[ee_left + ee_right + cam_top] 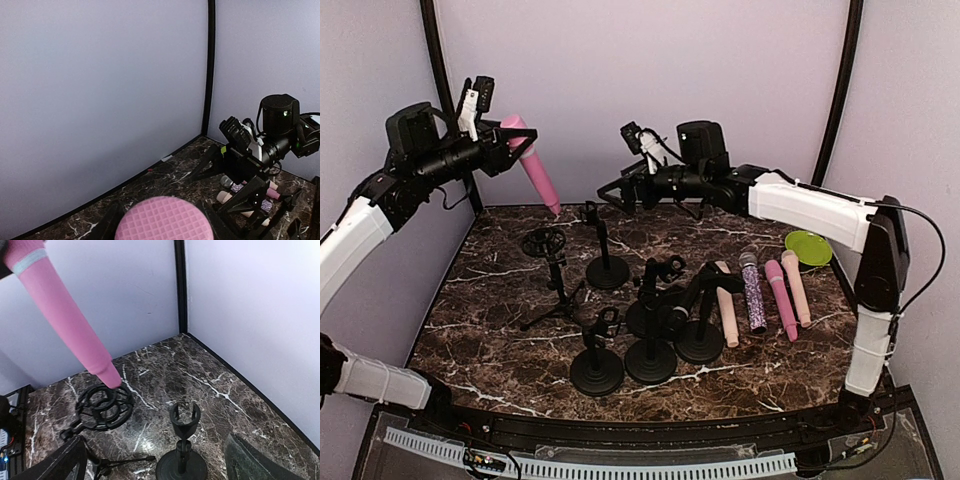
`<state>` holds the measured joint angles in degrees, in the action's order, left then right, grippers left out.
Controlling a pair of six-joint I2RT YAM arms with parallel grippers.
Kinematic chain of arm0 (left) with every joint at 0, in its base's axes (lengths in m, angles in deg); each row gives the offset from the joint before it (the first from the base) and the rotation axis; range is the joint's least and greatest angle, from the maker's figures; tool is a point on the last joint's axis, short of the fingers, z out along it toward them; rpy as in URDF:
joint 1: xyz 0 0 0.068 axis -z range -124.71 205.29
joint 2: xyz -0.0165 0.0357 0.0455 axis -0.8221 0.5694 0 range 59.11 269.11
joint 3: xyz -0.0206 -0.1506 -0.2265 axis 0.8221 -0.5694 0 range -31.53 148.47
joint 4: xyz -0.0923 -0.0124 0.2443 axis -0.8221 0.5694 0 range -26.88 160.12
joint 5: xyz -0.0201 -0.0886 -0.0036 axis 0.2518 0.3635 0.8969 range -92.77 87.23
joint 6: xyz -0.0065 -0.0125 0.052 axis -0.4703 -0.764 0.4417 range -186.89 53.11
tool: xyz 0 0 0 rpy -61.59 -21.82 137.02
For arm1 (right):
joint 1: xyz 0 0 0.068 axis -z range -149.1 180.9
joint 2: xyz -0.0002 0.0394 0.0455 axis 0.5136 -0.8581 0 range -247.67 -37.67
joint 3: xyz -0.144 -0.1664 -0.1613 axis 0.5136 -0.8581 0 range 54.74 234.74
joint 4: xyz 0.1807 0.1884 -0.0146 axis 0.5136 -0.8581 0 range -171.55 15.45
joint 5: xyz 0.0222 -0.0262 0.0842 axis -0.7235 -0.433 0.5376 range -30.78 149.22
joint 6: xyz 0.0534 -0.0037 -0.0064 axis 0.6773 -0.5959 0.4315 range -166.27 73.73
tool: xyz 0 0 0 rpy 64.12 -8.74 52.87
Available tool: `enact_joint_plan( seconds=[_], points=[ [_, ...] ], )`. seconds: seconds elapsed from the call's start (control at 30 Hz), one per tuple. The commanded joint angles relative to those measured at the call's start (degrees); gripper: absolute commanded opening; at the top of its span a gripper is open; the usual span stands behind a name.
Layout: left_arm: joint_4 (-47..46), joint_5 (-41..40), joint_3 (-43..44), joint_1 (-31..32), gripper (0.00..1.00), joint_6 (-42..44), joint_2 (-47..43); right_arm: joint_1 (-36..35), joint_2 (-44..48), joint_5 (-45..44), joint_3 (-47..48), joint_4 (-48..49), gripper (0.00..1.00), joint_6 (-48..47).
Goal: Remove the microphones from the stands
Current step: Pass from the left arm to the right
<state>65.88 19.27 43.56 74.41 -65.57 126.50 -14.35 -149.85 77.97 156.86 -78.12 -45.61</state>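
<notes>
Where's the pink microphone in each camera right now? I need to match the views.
Top external: pink microphone at upper left, held aloft by the left gripper, tail slanting down.
Left wrist: bottom centre, only its gridded head shows.
Right wrist: upper left, its body slants down toward centre-left.
Landmark: the ring-shaped mount near its tail shows in the top and right wrist views; all three share the marble tabletop.

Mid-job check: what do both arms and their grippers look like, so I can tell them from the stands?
The left arm and right arm have white shells with black joints. The left gripper and right gripper are black and angular. A black cable loops off the right elbow.
</notes>
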Motion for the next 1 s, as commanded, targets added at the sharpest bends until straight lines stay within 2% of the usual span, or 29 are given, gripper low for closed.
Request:
enact_joint_plan(
  seconds=[0.0, 0.1, 0.23, 0.37, 0.43, 0.57, 0.67, 0.8, 0.83, 0.87, 0.9, 0.93, 0.97],
  points=[
    [0.2, 13.1, 4.0, 2.7, 0.0, -6.3, 2.1, 0.5, 7.1, 16.1, -5.7, 2.9, 0.93, 1.2],
    [1.9, 16.1, 6.2, 6.0, 0.0, -7.2, 3.9, -0.2, 10.4, 22.9, -9.5, 5.9, 0.91, 3.6],
    [4.3, 21.0, 10.4, 10.9, 0.0, -8.3, 7.7, -3.0, 12.8, 22.9, -10.5, 4.1, 0.94, 1.8],
    [3.6, 24.6, 12.1, 13.0, 0.0, -10.7, 9.5, -4.9, 13.5, 22.3, -10.4, 3.7, 0.87, 0.7],
    [2.6, 25.5, 11.9, 13.2, 0.0, -11.7, 9.4, -5.6, 13.4, 22.1, -10.7, 3.7, 0.77, 0.9],
    [2.0, 26.6, 11.5, 13.6, 0.0, -12.7, 9.6, -5.9, 13.3, 22.4, -11.1, 4.9, 0.47, 2.2],
    [2.8, 26.2, 11.5, 13.8, 0.0, -12.1, 9.6, -5.9, 14.2, 21.9, -12.2, 7.2, 0.28, 3.4],
    [3.3, 25.8, 11.6, 13.9, 0.0, -11.4, 9.9, -6.0, 15.1, 19.9, -12.8, 8.7, 0.07, 5.3],
    [3.5, 25.5, 11.6, 13.9, 0.01, -11.0, 9.9, -6.0, 15.4, 18.5, -13.1, 8.8, 0.05, 5.7],
    [3.8, 24.5, 11.6, 13.9, 0.13, -10.4, 9.9, -6.0, 15.9, 16.5, -13.5, 9.1, 0.04, 6.4],
    [4.1, 23.2, 11.6, 13.9, 0.22, -10.1, 9.8, -5.9, 16.5, 14.4, -14.1, 9.4, 0.04, 7.0],
    [4.7, 22.5, 11.6, 13.9, 0.38, -9.3, 9.7, -5.9, 17.4, 12.1, -14.8, 9.8, 0.03, 7.5],
    [5.3, 20.8, 11.6, 13.9, 0.45, -8.3, 9.3, -5.8, 18.3, 9.5, -15.6, 10.1, 0.02, 7.9]
  ],
)
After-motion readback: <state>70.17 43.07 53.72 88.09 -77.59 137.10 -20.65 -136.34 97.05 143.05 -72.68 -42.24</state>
